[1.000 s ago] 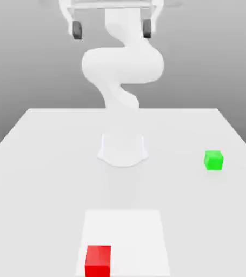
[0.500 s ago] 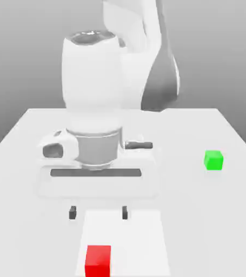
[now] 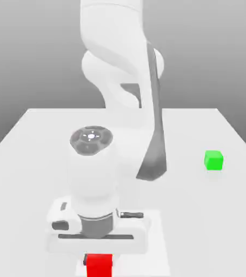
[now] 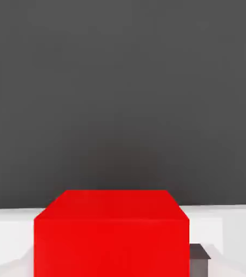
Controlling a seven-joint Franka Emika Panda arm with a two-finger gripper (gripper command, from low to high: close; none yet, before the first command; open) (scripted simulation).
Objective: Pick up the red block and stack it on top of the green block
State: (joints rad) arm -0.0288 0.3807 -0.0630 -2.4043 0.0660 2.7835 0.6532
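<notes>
Lowered since the earlier frame, the gripper (image 3: pixel 98 258) now pinches the red block (image 3: pixel 98 266); the green block (image 3: pixel 213 160) sits at its 2 o'clock.

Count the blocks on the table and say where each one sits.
2. The red block sits at the near edge, directly under the arm's hand. The green block stands alone toward the exterior view's right. The arm could hide others.

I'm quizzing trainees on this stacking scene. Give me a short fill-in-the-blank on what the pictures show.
1. The hand sits directly over the ___ block.
2. The green block lies toward the exterior view's ___.
3. The two blocks are ___ each other, not touching.
4. Both blocks rest on a ___ table.

Missing words: red; right; apart from; white
</notes>
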